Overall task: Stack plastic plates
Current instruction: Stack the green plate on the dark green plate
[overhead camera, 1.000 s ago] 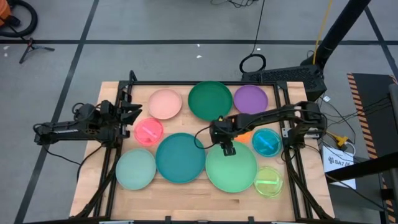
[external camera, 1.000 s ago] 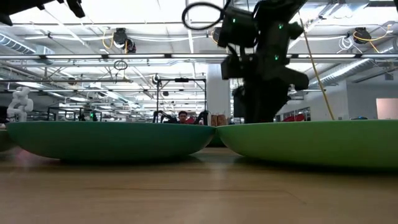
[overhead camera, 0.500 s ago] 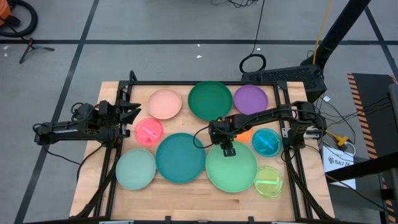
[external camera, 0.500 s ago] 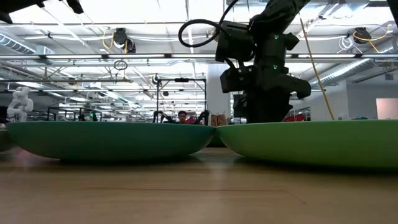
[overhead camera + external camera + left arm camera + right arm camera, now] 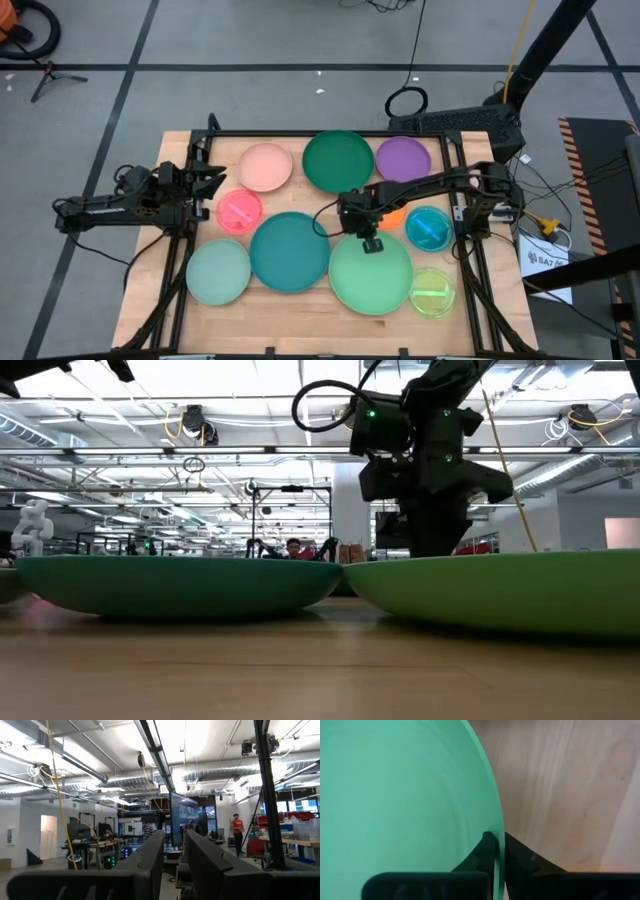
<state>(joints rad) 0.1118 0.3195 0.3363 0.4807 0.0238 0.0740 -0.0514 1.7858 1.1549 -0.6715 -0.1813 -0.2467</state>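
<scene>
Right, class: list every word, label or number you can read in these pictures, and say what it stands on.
None can be read for certain.
White label on the floor right of the wooden table: dark print, too small to read.
The round glossy plastic plates carry no print.

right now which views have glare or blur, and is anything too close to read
Low view: bright ceiling lights wash out the top; the teal plate and green plate loom large. Right wrist view: the green plate's rim between the fingers is soft, too close. High view: evenly lit, mild gloss on plates.

wooden table [image 5: 300,310], person in red [image 5: 236,831]
</scene>
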